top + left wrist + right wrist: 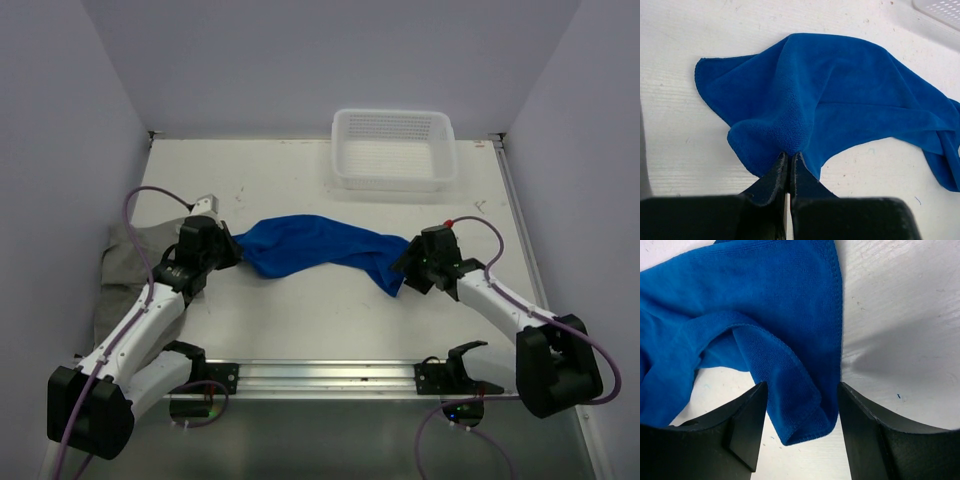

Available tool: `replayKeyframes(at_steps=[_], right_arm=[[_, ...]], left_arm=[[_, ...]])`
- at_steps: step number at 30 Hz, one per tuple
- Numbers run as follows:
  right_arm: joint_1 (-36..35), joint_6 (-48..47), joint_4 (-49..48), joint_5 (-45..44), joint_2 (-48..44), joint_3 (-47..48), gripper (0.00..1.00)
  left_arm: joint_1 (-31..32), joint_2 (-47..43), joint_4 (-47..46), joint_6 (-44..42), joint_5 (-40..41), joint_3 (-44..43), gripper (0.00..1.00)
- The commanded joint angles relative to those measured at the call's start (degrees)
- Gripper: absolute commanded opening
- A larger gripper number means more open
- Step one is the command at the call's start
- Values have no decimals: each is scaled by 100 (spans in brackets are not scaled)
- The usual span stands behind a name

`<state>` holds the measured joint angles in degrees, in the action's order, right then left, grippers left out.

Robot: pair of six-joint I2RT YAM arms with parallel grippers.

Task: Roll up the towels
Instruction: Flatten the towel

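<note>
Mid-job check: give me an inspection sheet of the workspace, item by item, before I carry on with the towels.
Surface: white table, lightly scuffed, a few small marks.
Job's things: blue towel unrolled, bunched and strung between the two grippers; grey towel crumpled at the table's left edge, partly under the left arm.
Clutter: white basket at the far edge, nothing seen in it.
Grippers: left gripper shut on the blue towel's left end; right gripper open, fingers either side of the towel's right corner.
Cables: purple cables loop from both arms; the left one arches above the grey towel.
Surroundings: plain walls on three sides; nothing else seen.
</note>
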<state>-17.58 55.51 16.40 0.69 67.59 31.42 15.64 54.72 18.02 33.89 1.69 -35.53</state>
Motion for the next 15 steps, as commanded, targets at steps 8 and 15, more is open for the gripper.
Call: replayKeyframes(at_steps=[8,15], right_arm=[[27,408,-629,283,439,-39,52],[27,426,-569,204,334,-13,21]], left_arm=[[-35,-128,-238,30,-117,160,0],[-35,-93,-299,39,-134,195,0]])
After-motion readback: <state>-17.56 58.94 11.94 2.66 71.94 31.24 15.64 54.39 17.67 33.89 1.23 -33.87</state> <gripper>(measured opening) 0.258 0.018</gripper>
